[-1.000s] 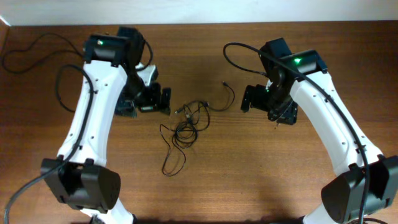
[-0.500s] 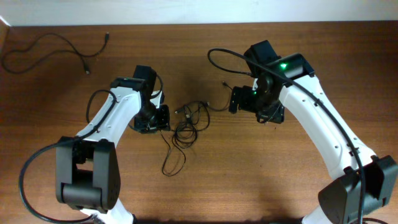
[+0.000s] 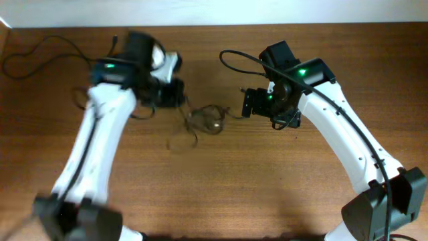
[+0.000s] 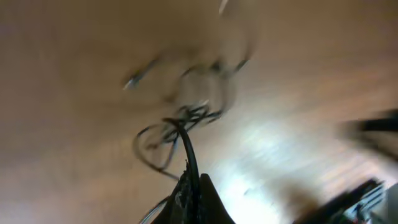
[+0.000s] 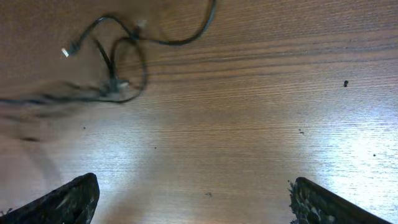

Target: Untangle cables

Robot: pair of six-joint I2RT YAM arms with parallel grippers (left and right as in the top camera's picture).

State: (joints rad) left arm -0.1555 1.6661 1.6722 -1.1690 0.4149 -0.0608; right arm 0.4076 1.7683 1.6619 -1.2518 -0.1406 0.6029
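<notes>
Displaced since half a second ago: left gripper (image 3: 172,94), now nearer the far edge of the table (image 3: 221,187); cables (image 3: 206,120), drawn toward the far edge, lying mid-table between both grippers. Left fingers pinched on one strand of the cables; view blurred. Right gripper (image 3: 249,106): fingers (image 5: 68,199) spread wide, empty, near cables, not touching.

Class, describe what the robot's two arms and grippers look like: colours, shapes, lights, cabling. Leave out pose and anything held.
Both arms have smooth white links, left arm and right arm, with black joint housings. Each shows a green light on a housing. A thick black cable loops from the right arm. The right gripper's fingers are dark and rough-textured.
</notes>
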